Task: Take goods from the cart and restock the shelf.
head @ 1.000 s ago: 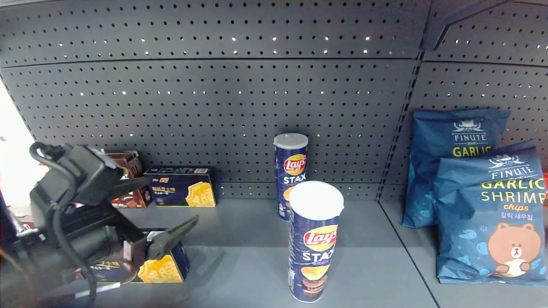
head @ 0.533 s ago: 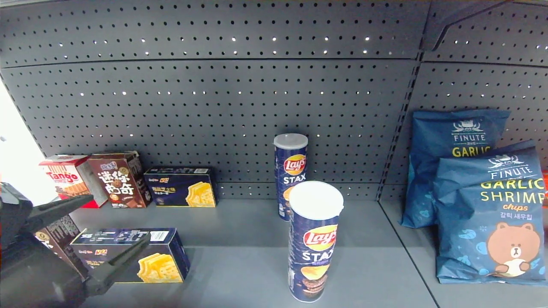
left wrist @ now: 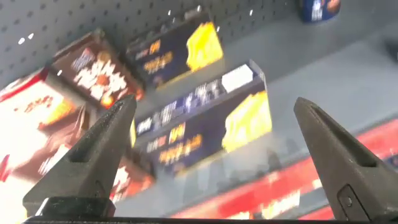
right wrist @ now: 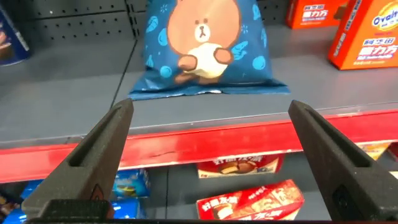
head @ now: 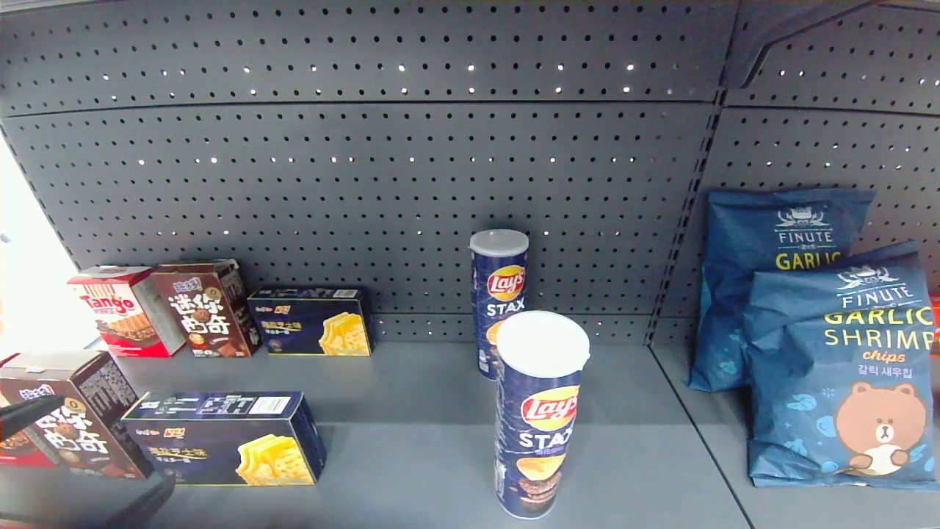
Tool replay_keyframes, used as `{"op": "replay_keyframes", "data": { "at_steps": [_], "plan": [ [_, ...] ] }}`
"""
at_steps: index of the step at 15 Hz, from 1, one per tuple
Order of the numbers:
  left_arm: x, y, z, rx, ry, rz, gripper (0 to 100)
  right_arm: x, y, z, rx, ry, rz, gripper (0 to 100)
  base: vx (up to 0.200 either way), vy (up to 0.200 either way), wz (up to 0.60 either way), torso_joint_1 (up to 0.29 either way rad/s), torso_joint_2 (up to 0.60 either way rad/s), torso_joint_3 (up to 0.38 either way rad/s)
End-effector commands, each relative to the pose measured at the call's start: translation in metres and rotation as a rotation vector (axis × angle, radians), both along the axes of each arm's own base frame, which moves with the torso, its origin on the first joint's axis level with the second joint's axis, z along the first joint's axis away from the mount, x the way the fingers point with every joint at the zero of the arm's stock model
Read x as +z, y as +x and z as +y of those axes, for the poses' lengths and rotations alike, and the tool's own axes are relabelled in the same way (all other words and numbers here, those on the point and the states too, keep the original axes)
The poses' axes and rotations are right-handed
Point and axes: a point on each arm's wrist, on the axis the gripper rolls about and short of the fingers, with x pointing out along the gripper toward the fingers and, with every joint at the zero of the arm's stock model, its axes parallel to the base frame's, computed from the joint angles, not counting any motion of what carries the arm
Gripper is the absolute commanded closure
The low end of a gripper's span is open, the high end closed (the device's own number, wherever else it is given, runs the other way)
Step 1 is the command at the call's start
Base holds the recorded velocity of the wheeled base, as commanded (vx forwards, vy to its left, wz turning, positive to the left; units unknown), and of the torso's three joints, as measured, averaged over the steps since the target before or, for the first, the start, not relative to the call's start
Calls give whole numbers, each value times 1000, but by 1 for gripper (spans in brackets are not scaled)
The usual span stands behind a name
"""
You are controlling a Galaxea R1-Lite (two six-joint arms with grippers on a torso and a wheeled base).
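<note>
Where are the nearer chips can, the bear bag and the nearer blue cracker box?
nearer chips can (head: 542, 433), head view, its label.
bear bag (head: 844, 382), head view, its front middle.
nearer blue cracker box (head: 220, 455), head view, its front face.

Snacks ranged along a dark pegboard panel (head: 367, 169)
Two tall navy chip cans stood upright on the shelf (head: 411, 455) at the frame's centre. The rear can (head: 499, 294) was close to the panel, and the front can (head: 541, 411) stood just ahead, partly covering it. At the right edge two blue shrimp-chip bags leaned back, the front bag (head: 844, 367) overlapping the rear bag (head: 764, 250). At middle left a red-and-white wafer box (head: 121, 308), a brown box (head: 205, 308) and a navy cracker box (head: 312, 321) sat in a row. In the right wrist view, orange boxes (right wrist: 367, 34) stood beside the bear-printed bag, and red snack boxes (right wrist: 249, 199) lay beneath a red edge strip (right wrist: 205, 146).
</note>
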Motion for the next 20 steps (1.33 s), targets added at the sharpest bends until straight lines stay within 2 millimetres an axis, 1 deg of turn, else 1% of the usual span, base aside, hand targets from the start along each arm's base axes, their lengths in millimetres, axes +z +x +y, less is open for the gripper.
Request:
{"op": "replay_keyframes", "data": {
  "at_steps": [1, 2, 3, 4, 5, 6, 8, 9, 10, 11, 13, 16, 18, 19, 20],
  "plan": [
    [13, -23, 8, 8, -13, -66, 0, 4, 0, 0, 2, 8, -17, 0, 0, 0, 0, 0, 0, 0],
    [18, -27, 9, 8, 4, -62, 0, 111, 11, -4, -166, 72, -223, 0, 0, 0, 0, 0, 0, 0],
    [18, -27, 9, 8, 8, -60, 0, 152, 39, -4, -151, 66, -221, 0, 0, 0, 0, 0, 0, 0],
    [9, -26, 9, 0, 22, -27, 0, 180, 73, 2, 92, -1, -169, 0, 0, 0, 0, 0, 0, 0],
    [5, -24, 8, -1, 27, -14, 0, 168, 87, 5, 157, -79, -91, 0, 0, 0, 0, 0, 0, 0],
    [5, -24, 8, -6, 27, -11, 0, 151, 92, 12, 254, -115, -24, 0, 0, 0, 0, 0, 0, 0],
    [-1, -17, 5, -24, 43, 41, 0, 122, 94, 33, 511, -133, 87, 0, 0, 0, 0, 0, 0, 0],
    [-1, -13, 3, -28, 47, 54, 0, 117, 96, 40, 585, -145, 119, 0, 0, 0, 0, 0, 0, 0],
    [0, -7, 1, -32, 53, 72, 0, 109, 103, 52, 661, -168, 180, 0, 0, 0, 0, 0, 0, 0],
    [1, -3, -1, -39, 50, 69, 0, 109, 110, 62, 704, -185, 210, 0, 0, 0, 0, 0, 0, 0],
    [2, 5, -4, -38, 45, 64, 0, 108, 128, 76, 722, -195, 260, 0, 0, 0, 0, 0, 0, 0],
    [4, 9, -5, -40, 47, 78, 0, 100, 145, 89, 730, -216, 327, 0, 0, 0, 0, 0, 0, 0],
    [5, 11, -6, -40, 47, 78, 0, 97, 157, 101, 744, -230, 366, 0, 0, 0, 0, 0, 0, 0],
    [5, 11, -6, -40, 47, 78, 0, 97, 157, 101, 744, -230, 366, 0, 0, 0, 0, 0, 0, 0],
    [5, 11, -6, -36, 48, 79, 0, 97, 169, 109, 742, -237, 387, 0, 0, 0, 0, 0, 0, 0]
  ]
}}
